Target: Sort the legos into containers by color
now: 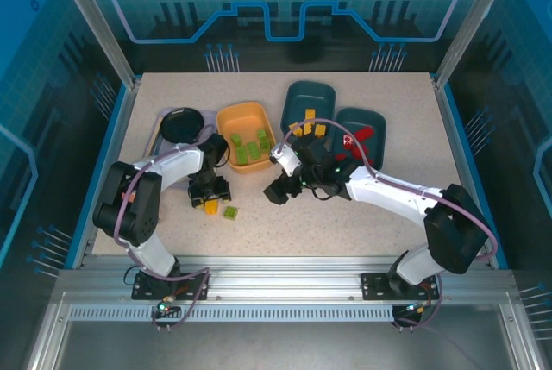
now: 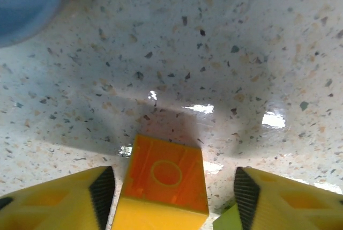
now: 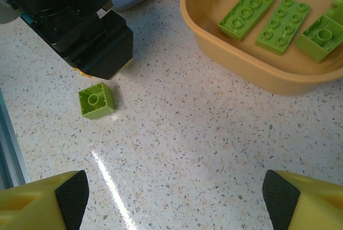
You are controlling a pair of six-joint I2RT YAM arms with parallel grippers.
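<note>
Orange brick (image 2: pixel 166 173) lay on the table (image 1: pixel 345 223), near of the yellow-orange bin (image 1: pixel 246 133), between the jaws of the left gripper (image 2: pixel 174 190), which stood partly apart with a gap on each side. A sound grip probably required centring, closing squarely on the flat sides, and sparing the green brick (image 1: pixel 230 212) just beside it to the right. Right gripper (image 3: pixel 174 195) hung wide, empty. Counted: two loose bricks; three bins, including the far teal bin (image 1: pixel 310 103) and the right teal bin (image 1: pixel 360 128).
</note>
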